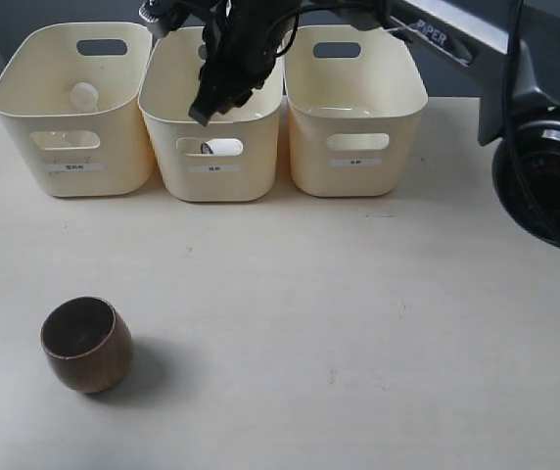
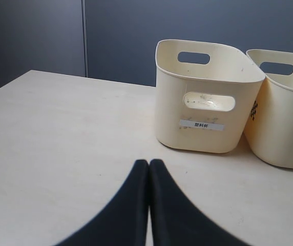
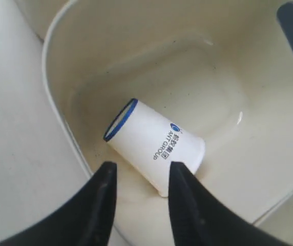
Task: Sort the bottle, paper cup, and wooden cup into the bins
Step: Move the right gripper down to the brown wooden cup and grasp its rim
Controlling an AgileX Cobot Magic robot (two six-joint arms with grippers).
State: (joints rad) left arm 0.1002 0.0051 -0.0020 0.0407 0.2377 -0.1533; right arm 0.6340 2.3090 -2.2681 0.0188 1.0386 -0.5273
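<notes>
Three bins (image 1: 72, 108) (image 1: 213, 137) (image 1: 354, 113), one wooden cup (image 1: 86, 344), one paper cup (image 3: 155, 146) (lying inside a bin), one bottle cap (image 1: 84, 95) showing.

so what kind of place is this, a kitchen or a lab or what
Probably a lab or robot test bench, not a kitchen: a bare pale table against dark panels, three identical labelled bins in a row, and a lone wooden cup set out for sorting.
</notes>
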